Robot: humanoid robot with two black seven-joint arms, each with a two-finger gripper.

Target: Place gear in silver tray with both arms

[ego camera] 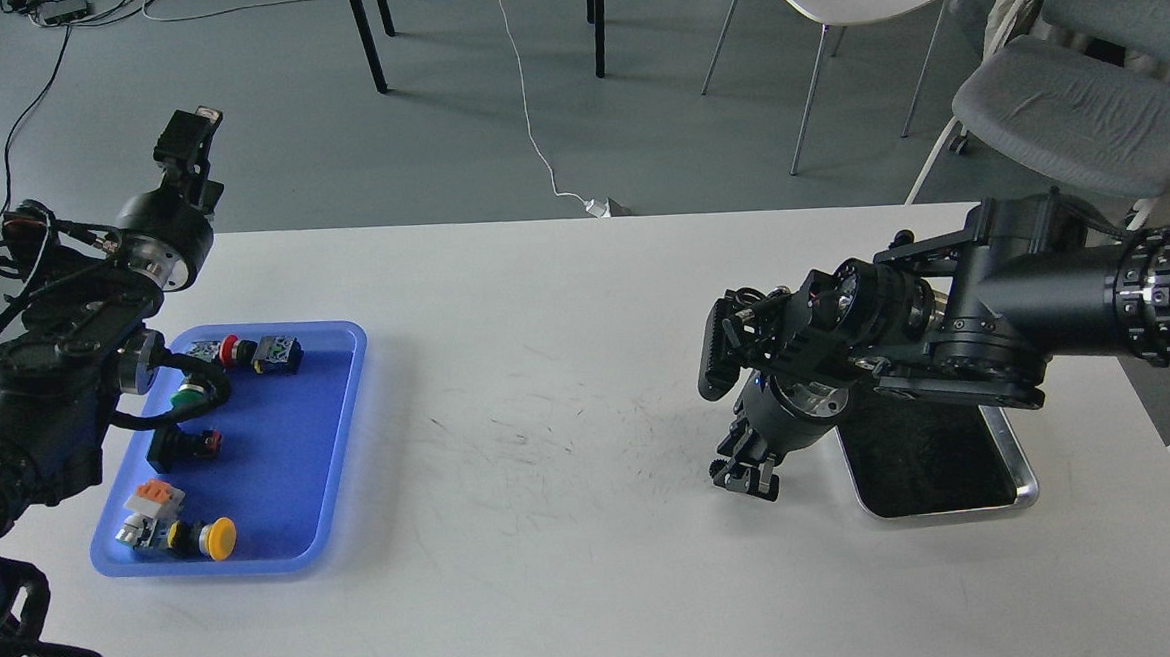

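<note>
While the right claw (745,478) points down at lower right, just left of the silver tray (1023,466), the left claw (185,139) rises upper left; neither's finger spread is readable.

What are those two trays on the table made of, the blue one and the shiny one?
The blue tray looks like plastic: an even colour, a soft rounded rim, a slightly see-through edge. The silver tray looks like polished metal, probably steel: a bright gleaming rim and a dark, matt bottom. The table has a matt white top with fine scratches, perhaps laminate.
</note>
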